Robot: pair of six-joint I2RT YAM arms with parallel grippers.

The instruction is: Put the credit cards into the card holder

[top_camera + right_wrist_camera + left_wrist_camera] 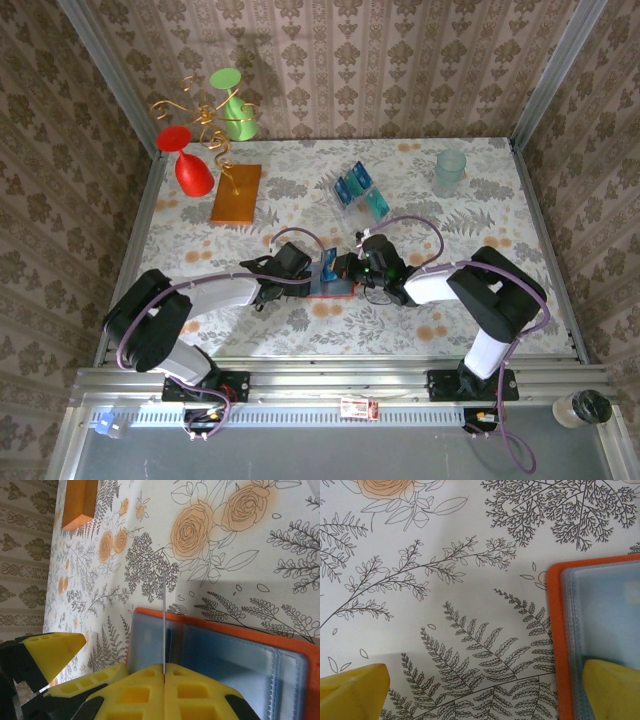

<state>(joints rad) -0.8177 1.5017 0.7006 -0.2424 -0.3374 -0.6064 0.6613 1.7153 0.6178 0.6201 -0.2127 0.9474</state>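
Credit card (pixel 164 622), an edge-on sliver, is pinched by right claw (pixel 164 669) over cropped card holder (pixel 230 650); left claw (pixel 484 687) gapes wide.

Card holder (pixel 334 287): laid open at the centre of the table (pixel 500 310).
Left gripper (pixel 300 268): at its 9 o'clock, one finger (pixel 612 690) set on its edge.
Right gripper (pixel 352 266): at its 3 o'clock, a credit card (pixel 164 625) held edge-on over the pockets.
Slotted rack (pixel 358 205): at 1 o'clock, further cards (pixel 352 185) stood in it.
Slab (pixel 236 193): at 10 o'clock.
Tumbler (pixel 449 172): at 2 o'clock.
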